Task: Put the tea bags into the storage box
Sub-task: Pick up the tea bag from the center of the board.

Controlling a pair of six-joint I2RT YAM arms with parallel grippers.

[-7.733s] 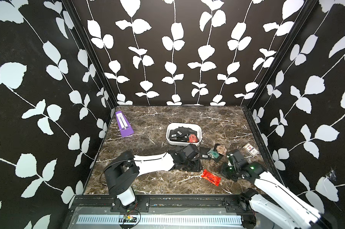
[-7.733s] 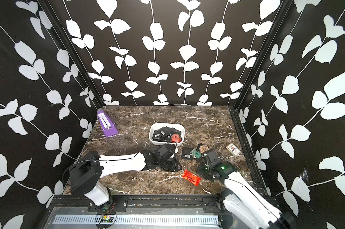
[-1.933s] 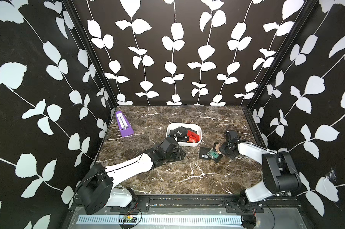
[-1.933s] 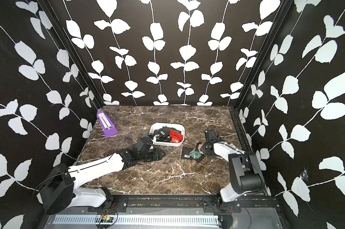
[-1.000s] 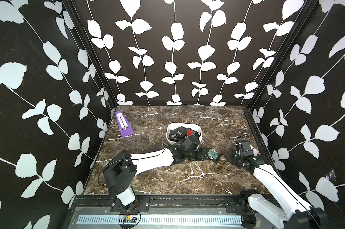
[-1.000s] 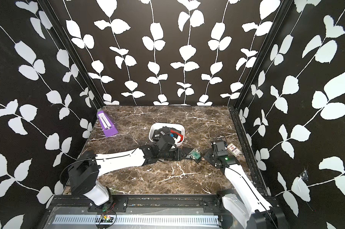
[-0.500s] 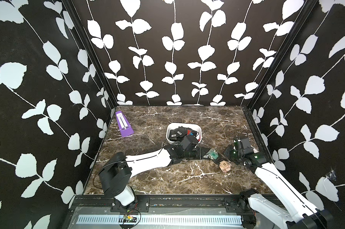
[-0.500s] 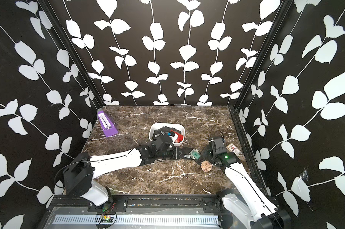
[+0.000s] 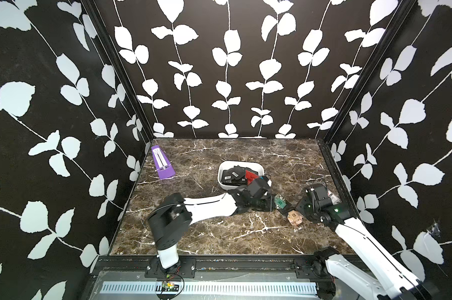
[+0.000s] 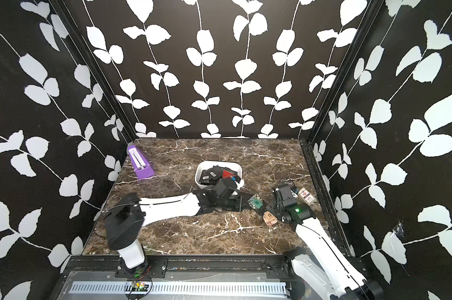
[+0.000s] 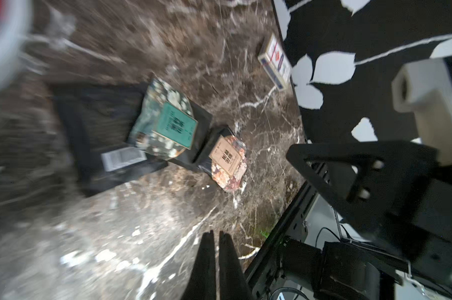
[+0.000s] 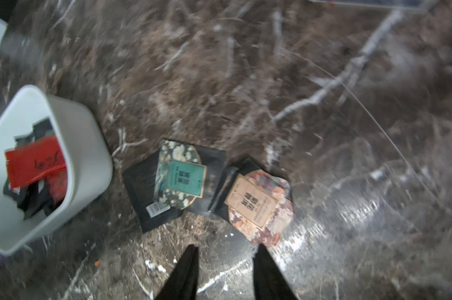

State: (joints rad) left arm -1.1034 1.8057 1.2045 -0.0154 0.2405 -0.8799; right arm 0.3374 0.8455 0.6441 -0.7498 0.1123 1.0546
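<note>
The left gripper (image 11: 214, 233) is pressed together, the right gripper (image 12: 223, 248) spread, both empty. A green tea bag (image 12: 184, 179) lies on a black tea bag (image 12: 141, 187) just beside the storage box (image 12: 84, 145), a salmon tea bag (image 12: 256, 205) farther out; more inside.

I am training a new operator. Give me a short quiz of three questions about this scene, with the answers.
1. True or false: the left pincer grips a tea bag.
2. Which sachet lies nearest the right pincer? A. green-label sachet B. tan-label sachet C. orange-label sachet
3. Fill in: the red tea bag lies inside the white ____.
Key: 1 false, it is shut and empty. 2 B. 3 storage box.
</note>
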